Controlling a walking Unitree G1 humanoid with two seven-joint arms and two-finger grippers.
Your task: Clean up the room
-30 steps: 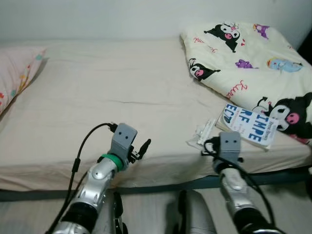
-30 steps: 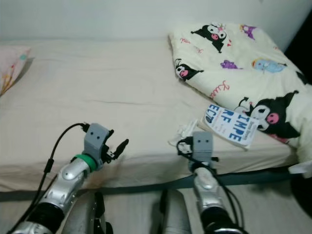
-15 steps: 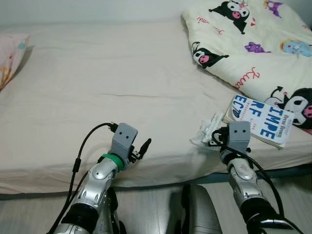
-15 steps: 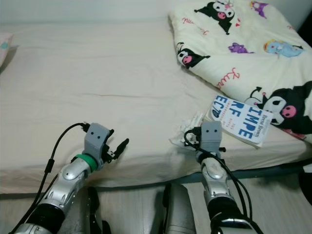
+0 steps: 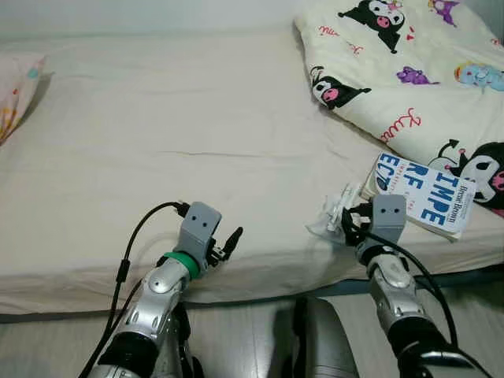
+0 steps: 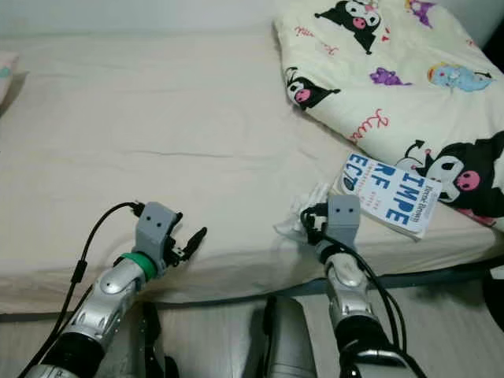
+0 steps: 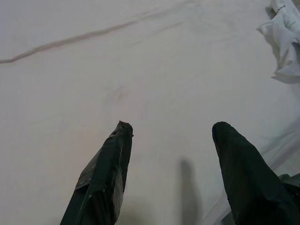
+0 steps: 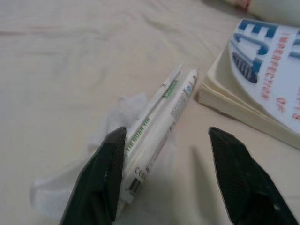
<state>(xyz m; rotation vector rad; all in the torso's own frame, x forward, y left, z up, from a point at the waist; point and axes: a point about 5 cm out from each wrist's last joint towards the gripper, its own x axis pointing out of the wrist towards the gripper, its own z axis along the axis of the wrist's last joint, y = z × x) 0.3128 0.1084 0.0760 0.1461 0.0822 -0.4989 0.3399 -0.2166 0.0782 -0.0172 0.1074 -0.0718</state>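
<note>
Litter sits near the bed's [image 5: 157, 118] front edge toward its right corner: a crumpled white wrapper [image 8: 154, 119] with slim packets in it, lying just beside a paperback book [image 5: 421, 197] whose far side rests against the cartoon-print quilt [image 5: 409, 87]. A pillow [image 5: 16, 94] lies at the far left edge.

The right gripper [image 8: 164, 178] hovers low over the sheet at the wrapper, fingers apart, with one finger [image 8: 101, 176] at the wrapper's near end and the other [image 8: 241, 173] over bare sheet between wrapper and book. Nothing is clamped yet. The left gripper [image 7: 171, 173] hangs over bare sheet near the front edge, well apart from the litter, its fingers also spread and empty.

Judging by the pose, the step in hand is picking up the wrapper. Several things could spoil it. The wrapper is thin and lies flat on soft bedding, so the fingers may close on the sheet as well and drag a fold up with it. The loose packets may slide out of the crumpled film if only the film is caught. The spread is skewed toward the book, so closing as it stands might nudge the book's corner or pinch only the wrapper's edge. Pushing down hard into the mattress could also tip the litter off the front edge.
</note>
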